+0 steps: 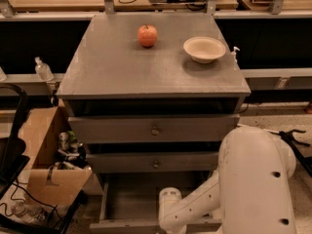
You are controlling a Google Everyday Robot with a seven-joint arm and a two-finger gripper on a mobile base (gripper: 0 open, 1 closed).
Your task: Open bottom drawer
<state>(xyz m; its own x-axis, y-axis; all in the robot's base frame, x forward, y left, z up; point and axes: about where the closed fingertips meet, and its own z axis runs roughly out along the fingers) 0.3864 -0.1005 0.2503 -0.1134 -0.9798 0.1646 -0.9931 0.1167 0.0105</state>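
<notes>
The grey cabinet [122,69] has three drawers. The bottom drawer [129,199] is pulled out, and its plain grey inside shows below the two upper fronts. Its front panel [122,226] lies at the picture's lower edge, and its knob is hidden. My white arm [253,179] reaches in from the lower right, with its wrist link [170,206] over the drawer's front right part. The gripper is at the picture's lower edge, partly in view.
The top drawer [117,129] and middle drawer [117,163] stick out slightly, each with a small knob. An apple [147,35] and a cream bowl [204,49] sit on the cabinet top. An open cardboard box [41,179] of clutter and a black frame [12,150] stand to the left.
</notes>
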